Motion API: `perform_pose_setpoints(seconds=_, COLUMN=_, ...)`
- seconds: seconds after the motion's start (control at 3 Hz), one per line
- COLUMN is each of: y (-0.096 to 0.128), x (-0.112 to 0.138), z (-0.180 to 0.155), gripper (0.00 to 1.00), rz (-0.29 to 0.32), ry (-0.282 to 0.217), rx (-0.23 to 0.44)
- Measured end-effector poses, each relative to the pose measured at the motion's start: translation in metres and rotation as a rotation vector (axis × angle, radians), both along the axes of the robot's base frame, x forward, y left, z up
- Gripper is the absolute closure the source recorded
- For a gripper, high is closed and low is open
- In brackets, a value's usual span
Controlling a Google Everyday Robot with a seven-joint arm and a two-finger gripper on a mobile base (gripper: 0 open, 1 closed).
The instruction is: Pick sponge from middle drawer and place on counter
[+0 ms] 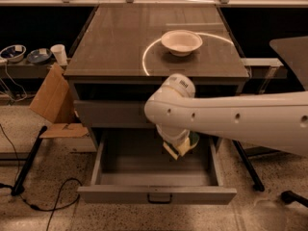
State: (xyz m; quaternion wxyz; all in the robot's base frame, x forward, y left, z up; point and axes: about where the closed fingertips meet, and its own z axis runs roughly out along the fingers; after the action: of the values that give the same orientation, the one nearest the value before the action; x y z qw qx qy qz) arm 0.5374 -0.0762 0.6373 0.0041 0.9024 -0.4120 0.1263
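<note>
The middle drawer [126, 161] is pulled open below the counter [115, 42], with a small dark handle on its front. My gripper [181, 145] hangs under the white wrist, over the right half of the drawer. It is shut on the sponge [176, 150], whose yellow body and dark green face show just below the wrist, lifted clear of the drawer floor. The arm hides most of the gripper.
A white bowl [181, 41] sits on the counter's right rear inside a curved light streak. The closed upper drawer face [110, 113] is just above the open drawer. Cardboard [50, 100] leans at the cabinet's left. Cables [43, 201] lie on the floor.
</note>
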Motion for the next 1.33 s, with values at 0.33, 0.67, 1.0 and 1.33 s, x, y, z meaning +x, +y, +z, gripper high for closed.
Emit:
perform_pose_setpoints(seconds=0.33, y=-0.036, x=0.005, z=0.045, gripper=1.00, rz=-0.003, ry=-0.004, rx=-0.041)
perform_pose_setpoints(seconds=0.67, y=-0.064, x=0.007, z=0.074, gripper=1.00, rz=-0.024, ry=-0.004, rx=-0.084)
perform_pose_setpoints(seconds=1.0, y=-0.088, x=0.014, z=0.105, gripper=1.00, rz=-0.042, ry=-0.010, rx=-0.114)
perform_pose_setpoints(seconds=1.33, y=-0.108, x=0.025, z=0.156, gripper=1.00, rz=-0.065, ry=-0.038, rx=-0.158)
